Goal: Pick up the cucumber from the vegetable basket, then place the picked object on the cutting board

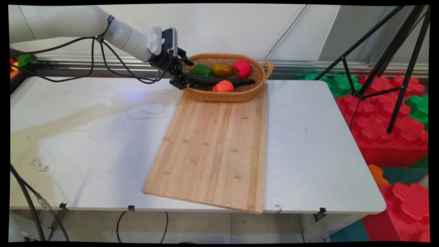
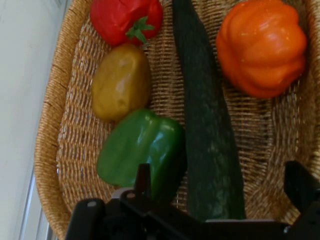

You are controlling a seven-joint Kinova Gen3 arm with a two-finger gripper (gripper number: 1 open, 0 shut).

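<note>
A white table stands in front of a pale wall. Off to the right of it there are big red and green foam blocks and a black tripod. A long wooden board lies on the table, and one near corner pokes a little over the table's front edge. At the far end of the board sits a woven basket full of toy food. The gripper is at the left end of the basket, pointing in over the rim. Its two fingers are spread wide apart and they hold nothing. The closest thing to it is a long dark green cucumber. The cucumber lies along the basket, and its left end sits in the gap between the two fingers. In the hand view the gripper has one finger on each side of the cucumber, and neither finger seems to touch it. One finger is in front of a green pepper that lies right beside the cucumber. Past the pepper, along the basket's far wall, come a yellow-brown potato and then a red tomato with a green stem. On the other side of the cucumber sits a bumpy orange pumpkin. In the main view the green pepper, potato and tomato make a row behind the cucumber. The pumpkin is in front of it, by the near rim. Black cables hang from the arm.
</note>
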